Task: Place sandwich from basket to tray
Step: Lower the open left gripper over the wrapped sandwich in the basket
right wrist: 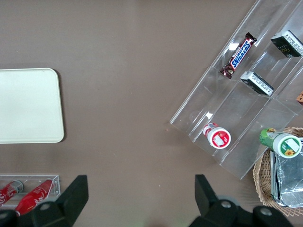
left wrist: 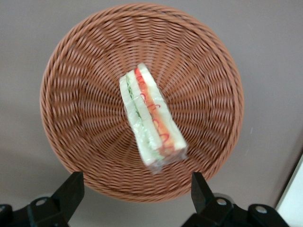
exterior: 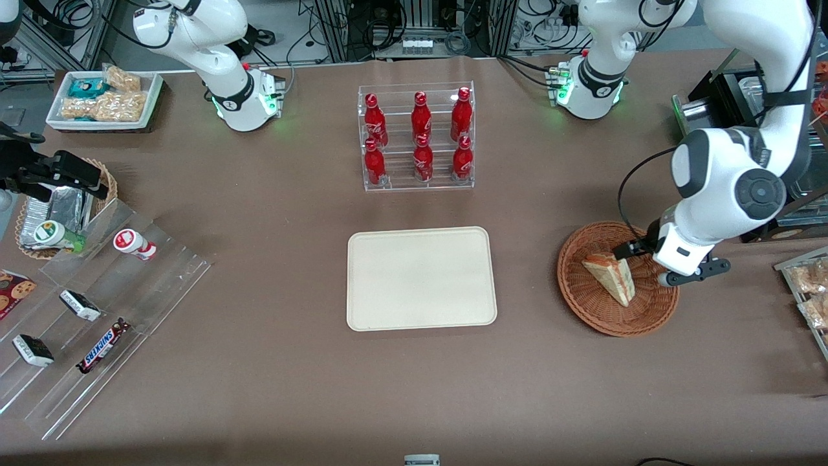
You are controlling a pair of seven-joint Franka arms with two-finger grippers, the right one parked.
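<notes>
Sandwich (exterior: 610,277) lies in basket (exterior: 582,301), near its centre. Front view: long axis runs roughly 11-to-5 o'clock, with the narrow end toward 5 o'clock. It looks like a pale bread wedge, clear-wrapped; the wrist view shows green and orange-red filling stripes running along its length. Tool (left wrist: 137,191) sits above the basket rim with its fingers (left wrist: 71,191) spread wide, holding nothing and not touching the sandwich. Basket is on the tabletop (exterior: 259,362) toward the working arm's end. Tray (exterior: 420,278) is mid-tabletop, bare, well apart from the basket at its 9 o'clock.
</notes>
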